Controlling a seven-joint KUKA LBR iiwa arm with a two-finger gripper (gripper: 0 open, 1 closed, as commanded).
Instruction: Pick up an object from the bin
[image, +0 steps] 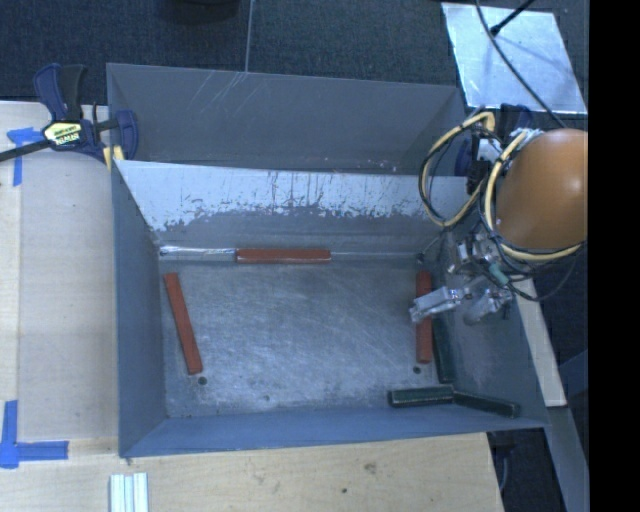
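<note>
In the camera view, your arm comes in from the right of the frame, its orange wrist cover (540, 190) and looped cables above the right end of the grey bin (300, 120). The jaws hang low at the right side of the bin floor, right at a thin red-brown stick (425, 342) that runs up and down the frame near the right wall. You cannot tell from here whether the jaws are parted or closed, nor whether they have the stick between them. A dark bar (420, 397) lies across the lower right corner just below the stick's lower end, with another dark piece (441, 358) close along the stick's right side. Two more red-brown sticks lie well apart from the jaws, one along the back wall (283, 256) and one slanting at the left (183, 323). Judge the near stick as light, stiff and narrow, probably smooth enough to swivel if you pinch it near an end. Take it across its width near the middle, clear of the dark pieces. You can read no brand, label or writing on any of the sticks or bars.
</note>
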